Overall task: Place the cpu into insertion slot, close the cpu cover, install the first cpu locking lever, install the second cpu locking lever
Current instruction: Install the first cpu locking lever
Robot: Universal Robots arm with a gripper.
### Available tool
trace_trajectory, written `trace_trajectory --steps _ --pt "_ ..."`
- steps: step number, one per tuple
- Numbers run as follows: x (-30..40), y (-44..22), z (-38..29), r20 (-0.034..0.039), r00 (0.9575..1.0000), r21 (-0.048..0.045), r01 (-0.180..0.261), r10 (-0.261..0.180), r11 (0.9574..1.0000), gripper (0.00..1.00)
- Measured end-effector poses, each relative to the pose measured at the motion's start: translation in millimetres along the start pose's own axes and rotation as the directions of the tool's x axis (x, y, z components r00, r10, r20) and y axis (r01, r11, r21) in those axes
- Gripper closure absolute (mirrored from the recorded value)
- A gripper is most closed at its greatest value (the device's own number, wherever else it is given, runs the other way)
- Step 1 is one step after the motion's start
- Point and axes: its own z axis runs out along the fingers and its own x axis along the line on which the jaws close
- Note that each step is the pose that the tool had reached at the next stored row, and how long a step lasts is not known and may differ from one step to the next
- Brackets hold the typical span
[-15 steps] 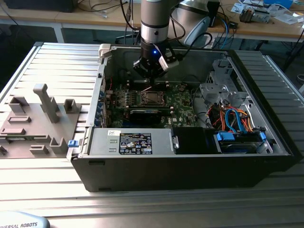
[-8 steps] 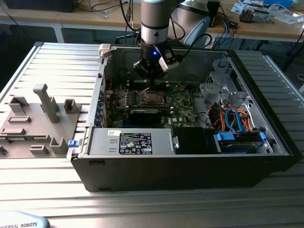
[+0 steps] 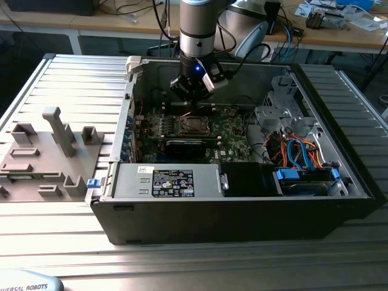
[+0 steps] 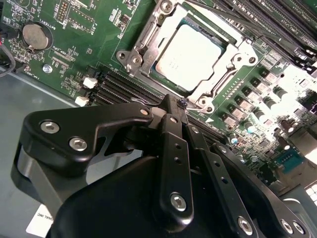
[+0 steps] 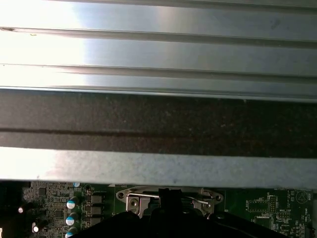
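In the second wrist view the cpu [image 4: 192, 55] lies seated in the insertion slot [image 4: 148, 47] under the closed cpu cover [image 4: 224, 68], a thin, stiff, springy frame, the gripper [image 4: 174, 105] just beside its edge, jaws narrowed together and empty.

cpu [image 4: 190, 54]: dull silver; cpu cover [image 4: 143, 42]: silver-grey; motherboard [image 4: 89, 44]: green; gripper [image 4: 173, 106]: black

A lab or electronics workshop: open computer case [image 3: 242, 200] laid on a ribbed metal bench [image 3: 79, 79], grey plastic holders [image 3: 42, 157] beside it, robot arm [image 3: 197, 30] above, wooden tables [image 3: 339, 33] behind strewn with cables [image 3: 130, 7] and parts.
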Motion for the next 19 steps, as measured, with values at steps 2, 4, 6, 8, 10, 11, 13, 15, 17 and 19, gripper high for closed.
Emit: trace_trajectory --steps 2,4,6,8,10,11,13,15,17,19 --pt "-0.1 0.0 0.3 0.0000 1.0000 0.0000 0.000 0.000 1.0000 0.89" --pt "-0.3 0.0 0.7 0.0000 1.0000 0.0000 0.000 0.000 1.0000 0.89" --pt "-0.4 0.0 1.1 0.0000 1.0000 0.0000 0.000 0.000 1.0000 0.89" --pt "-0.6 -0.1 1.5 0.0001 1.0000 -0.0001 0.000 0.000 1.0000 0.89" --pt "-1.0 -0.1 1.9 0.0000 1.0000 0.0000 0.000 0.000 1.0000 0.89" --pt "-1.1 -0.1 2.2 0.0001 1.0000 0.0000 0.000 0.000 1.0000 0.89" --pt "-1.3 -0.1 2.4 -0.0001 1.0000 0.0001 0.000 0.000 1.0000 0.89" --pt "-1.4 -0.1 2.8 0.0000 1.0000 0.0000 0.000 0.000 1.0000 0.89" --pt "-1.4 -0.1 3.8 0.0000 1.0000 0.0000 0.001 -0.001 1.0000 0.89" --pt "-1.4 0.1 4.2 -0.0003 1.0000 -0.0002 0.010 -0.010 1.0000 0.89"
